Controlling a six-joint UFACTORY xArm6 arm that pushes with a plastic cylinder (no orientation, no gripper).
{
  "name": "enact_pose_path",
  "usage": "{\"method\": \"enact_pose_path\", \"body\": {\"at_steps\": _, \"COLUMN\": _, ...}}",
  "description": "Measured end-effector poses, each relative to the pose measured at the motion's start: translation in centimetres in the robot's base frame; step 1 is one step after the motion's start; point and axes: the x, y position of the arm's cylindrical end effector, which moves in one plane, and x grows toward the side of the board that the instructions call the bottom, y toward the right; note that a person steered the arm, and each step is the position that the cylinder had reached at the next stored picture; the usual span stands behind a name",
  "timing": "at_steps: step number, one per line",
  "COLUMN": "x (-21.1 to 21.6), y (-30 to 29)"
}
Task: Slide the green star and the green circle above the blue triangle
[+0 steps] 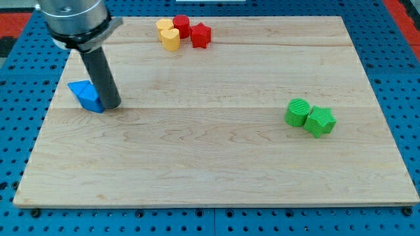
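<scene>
The blue triangle point(85, 96) lies near the board's left edge. My tip point(111, 105) stands on the board just to the right of the blue cube, touching or nearly touching it. The green circle point(298, 112) and the green star point(320, 121) sit side by side, touching, at the view's right, far from my tip. The rod partly hides the cube's right side.
Two yellow blocks point(168, 34), a red cylinder point(181, 26) and a red star point(200, 35) cluster at the board's top middle. The wooden board point(210, 177) rests on a blue pegboard table point(20, 78); its edges run close to the frame.
</scene>
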Motion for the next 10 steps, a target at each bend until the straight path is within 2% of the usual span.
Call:
{"method": "enact_pose_path", "body": {"at_steps": 1, "x": -0.1, "y": 3.7}}
{"method": "enact_pose_path", "body": {"at_steps": 2, "x": -6.0, "y": 14.0}}
{"method": "enact_pose_path", "body": {"at_steps": 3, "x": -9.3, "y": 26.7}}
{"method": "enact_pose_path", "body": {"at_steps": 4, "x": -4.5, "y": 38.8}}
{"method": "enact_pose_path", "body": {"at_steps": 5, "x": 4.9, "y": 44.2}}
{"method": "enact_pose_path", "body": {"at_steps": 6, "x": 6.1, "y": 48.6}}
{"method": "enact_pose_path", "body": {"at_steps": 8, "x": 6.0, "y": 39.2}}
{"method": "enact_pose_path", "body": {"at_steps": 10, "x": 1.1, "y": 35.3}}
